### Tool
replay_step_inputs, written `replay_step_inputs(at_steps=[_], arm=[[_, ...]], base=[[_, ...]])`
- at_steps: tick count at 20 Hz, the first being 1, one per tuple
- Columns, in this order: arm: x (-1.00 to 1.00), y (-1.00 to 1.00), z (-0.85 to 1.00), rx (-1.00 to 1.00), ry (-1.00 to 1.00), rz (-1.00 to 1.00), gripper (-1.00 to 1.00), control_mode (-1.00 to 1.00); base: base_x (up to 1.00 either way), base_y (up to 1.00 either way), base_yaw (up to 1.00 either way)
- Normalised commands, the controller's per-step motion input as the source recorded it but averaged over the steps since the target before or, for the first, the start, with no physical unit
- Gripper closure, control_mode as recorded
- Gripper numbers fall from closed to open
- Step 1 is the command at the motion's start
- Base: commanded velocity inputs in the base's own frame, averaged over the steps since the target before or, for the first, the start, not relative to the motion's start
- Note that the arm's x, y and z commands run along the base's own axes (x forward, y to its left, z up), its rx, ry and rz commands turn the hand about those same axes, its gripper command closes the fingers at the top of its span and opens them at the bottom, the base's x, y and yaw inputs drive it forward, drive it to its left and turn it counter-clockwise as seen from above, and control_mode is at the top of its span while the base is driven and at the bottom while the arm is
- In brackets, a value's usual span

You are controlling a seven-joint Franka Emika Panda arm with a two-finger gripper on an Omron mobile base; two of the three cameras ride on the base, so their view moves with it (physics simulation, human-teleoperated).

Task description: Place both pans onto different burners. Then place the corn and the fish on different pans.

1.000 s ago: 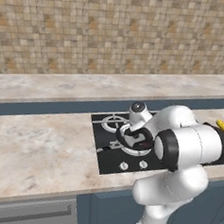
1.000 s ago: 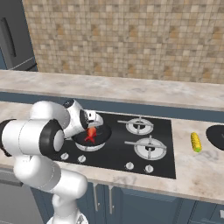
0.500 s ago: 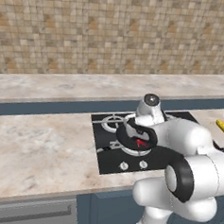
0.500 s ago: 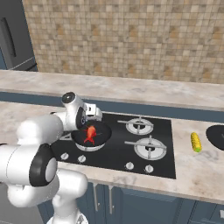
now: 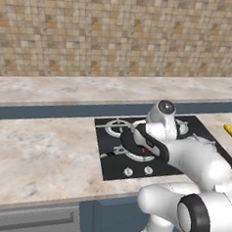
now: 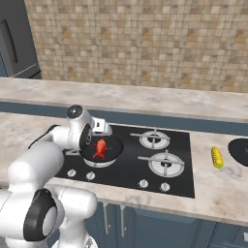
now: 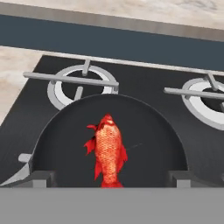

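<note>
- A black pan [image 6: 102, 151] is seen resting on the near-left burner of the black cooktop [image 6: 184, 181], which is set into the marble bench [image 6: 29, 126].
- The red-orange fish [image 7: 107, 150] lies flat inside this pan, roughly at its middle, touched by nothing.
- The pincer [image 7: 109, 178] is held just above the near rim of the pan, its two dark fingertips [image 7: 41, 178] spread wide to either side of the fish and closed on nothing.
- In the right base view the white hand is seen at the upper left edge of the pan.
- The far-left burner [image 7: 81, 87] is seen bare just beyond the pan; the far-right burner [image 6: 155, 139] and the near-right burner [image 6: 166, 163] are likewise uncovered.
- The corn [image 6: 217, 157] lies on the bench to the right of the cooktop, well apart from the fish.
- A second pan [image 6: 240, 152] sits on the bench just right of the corn, partly cut off by the picture edge.
</note>
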Motion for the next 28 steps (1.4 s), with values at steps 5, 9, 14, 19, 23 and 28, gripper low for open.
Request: replay_step_inputs(at_steps=[5, 9, 14, 19, 23, 28], arm=[[-0.31, 0.00, 0.10, 0.00, 0.00, 0.00, -1.00, -1.00], [-0.04, 0.00, 0.13, 0.00, 0.00, 0.00, -1.00, -1.00], [-0.09, 0.00, 0.00, 0.00, 0.00, 0.00, -1.00, -1.00], [-0.41, 0.00, 0.00, 0.00, -0.03, 0.00, -1.00, -1.00], [-0.46, 0.00, 0.00, 0.00, -0.04, 0.00, -1.00, -1.00], [-0.15, 0.00, 0.00, 0.00, -0.02, 0.00, -1.00, -1.00]], base=[[0.00, 0.00, 0.00], [0.00, 0.00, 0.00], [0.00, 0.00, 0.00], [0.00, 0.00, 0.00], [0.00, 0.00, 0.00], [0.00, 0.00, 0.00]])
